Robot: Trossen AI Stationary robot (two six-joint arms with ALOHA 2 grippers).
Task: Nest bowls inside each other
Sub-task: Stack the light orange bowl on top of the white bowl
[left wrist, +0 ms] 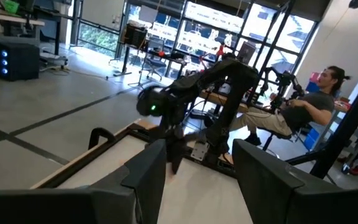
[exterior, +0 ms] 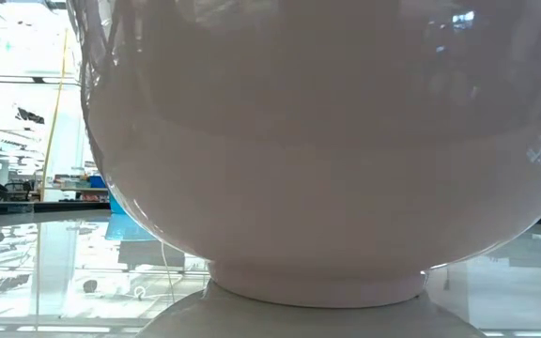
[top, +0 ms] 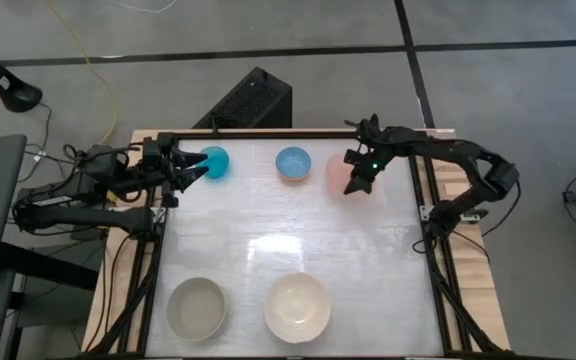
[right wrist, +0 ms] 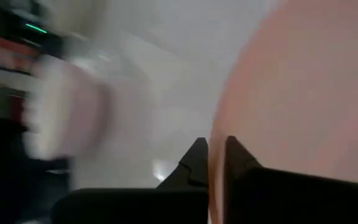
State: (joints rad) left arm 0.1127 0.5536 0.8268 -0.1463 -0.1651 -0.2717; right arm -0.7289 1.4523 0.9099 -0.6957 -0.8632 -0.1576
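Observation:
Three bowls stand in a row at the table's far side: a cyan bowl, a light blue bowl and a pale pink bowl. At the near edge a greyish-beige bowl and a cream-white bowl rest on their bases; the cream-white bowl fills the low view. My right gripper is shut on the pink bowl. My left gripper hovers open just left of the cyan bowl, nothing between its fingers. My right gripper pinches the pink bowl's rim between its two fingers, on the side facing the table's near edge. The fingers slant downward from the right. Whether the bowl is off the table, I cannot tell.
The middle of the white table top lies between the far row and the two near bowls. A dark frame rail runs along the table's left side and another along its right. A seated person shows beyond the table.

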